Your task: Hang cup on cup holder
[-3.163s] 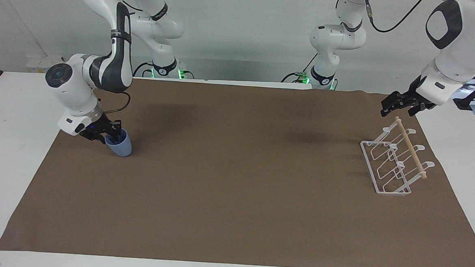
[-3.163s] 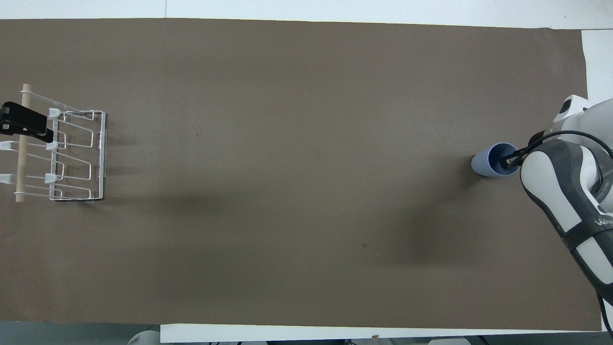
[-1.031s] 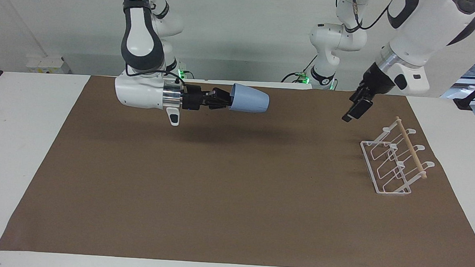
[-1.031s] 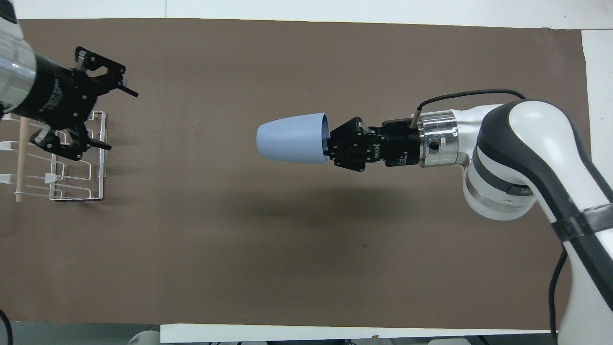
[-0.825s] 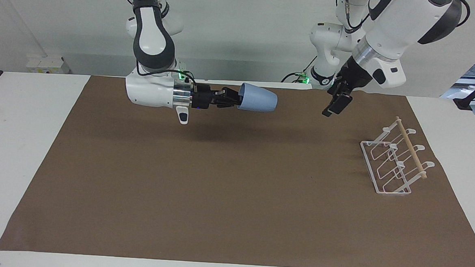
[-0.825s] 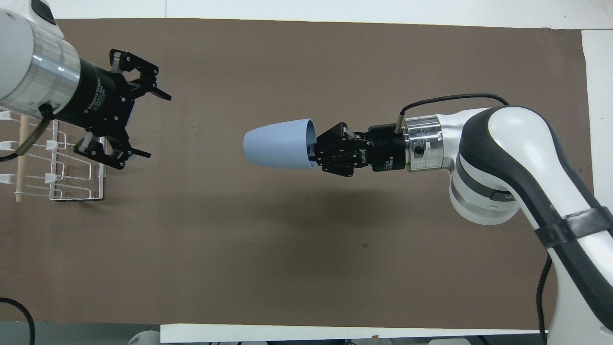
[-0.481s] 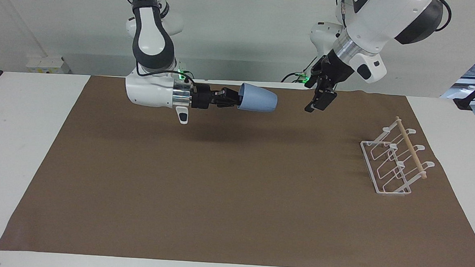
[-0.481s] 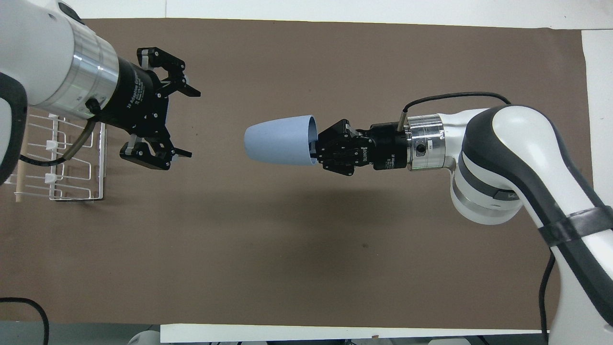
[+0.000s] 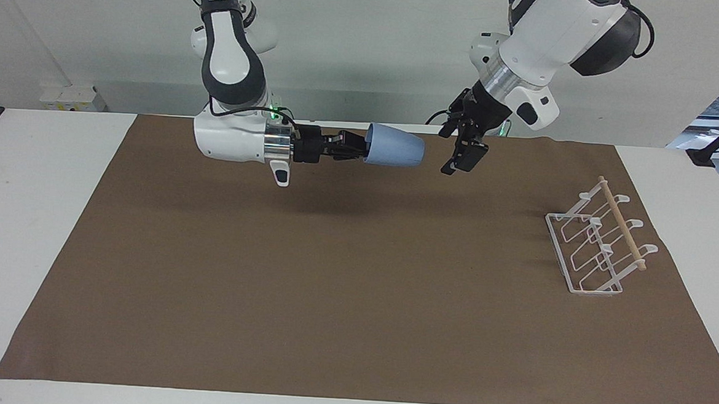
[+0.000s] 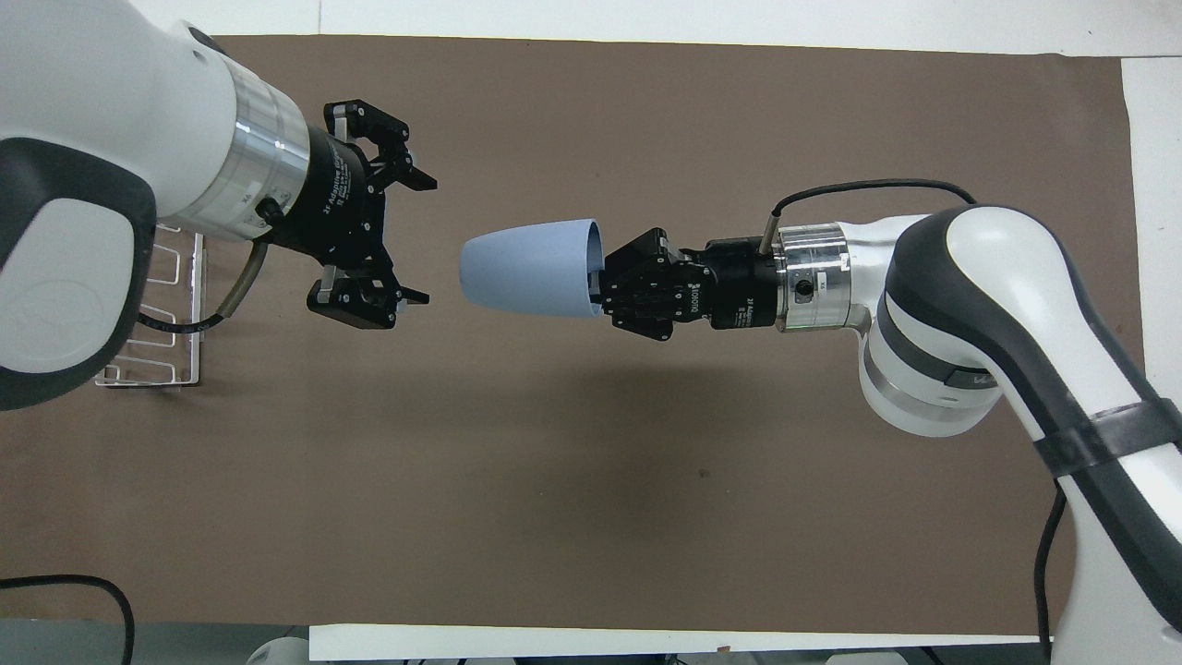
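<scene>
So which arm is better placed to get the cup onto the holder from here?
Left. Its open gripper faces the cup's closed end with a small gap, and the holder sits at its end of the table. The right gripper holds the cup by its rim, in the air over mid-table.

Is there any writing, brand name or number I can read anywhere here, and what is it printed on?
White print on the black body of the left gripper: blurred, but it seems to say "Adaptive Gripper".
White print on the black body of the right gripper: too blurred to read.
Small label on the silver ring of the left arm: too small to read.
Cup, cup holder, brown mat: no writing visible.
</scene>
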### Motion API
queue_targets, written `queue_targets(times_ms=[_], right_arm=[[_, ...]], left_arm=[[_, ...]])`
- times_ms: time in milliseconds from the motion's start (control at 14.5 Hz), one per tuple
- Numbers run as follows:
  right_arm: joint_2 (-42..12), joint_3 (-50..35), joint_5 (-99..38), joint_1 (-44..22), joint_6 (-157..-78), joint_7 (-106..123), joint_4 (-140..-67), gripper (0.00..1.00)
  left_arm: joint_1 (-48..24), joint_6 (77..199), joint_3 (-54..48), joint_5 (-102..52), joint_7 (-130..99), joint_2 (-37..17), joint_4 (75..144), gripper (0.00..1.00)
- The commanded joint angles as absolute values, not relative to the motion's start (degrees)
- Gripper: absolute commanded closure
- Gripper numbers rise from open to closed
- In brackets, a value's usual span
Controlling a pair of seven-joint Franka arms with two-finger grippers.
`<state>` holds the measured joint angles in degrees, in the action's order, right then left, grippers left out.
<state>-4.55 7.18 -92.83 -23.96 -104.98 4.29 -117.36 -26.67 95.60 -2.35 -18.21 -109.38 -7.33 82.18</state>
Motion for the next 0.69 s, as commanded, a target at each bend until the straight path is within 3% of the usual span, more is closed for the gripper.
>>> queue_targets(times_ms=[0,481,550,619], right_arm=[[-3.0,7.0,-94.0,-24.3,-106.6,3.5,-118.8,1.0],[-3.3,7.0,-94.0,-27.9,-111.9,3.6,-118.8,1.0],[-3.3,7.0,-93.9,-27.9,-112.4,3.7,-118.7,1.0],[-3.3,7.0,-93.7,-28.1,-112.8,3.7,-118.8,1.0]], left_arm=[[-28.0,97.7,-1.9,-19.1,-111.4,-6.9,84.2,0.0],[-31.3,100.0,-1.9,-19.2,-114.3,-7.5,85.9,0.0],[-31.6,100.0,-1.9,-19.2,-114.3,-7.5,86.5,0.13],[-31.8,100.0,-2.0,-19.0,-114.0,-7.3,87.0,0.85]])
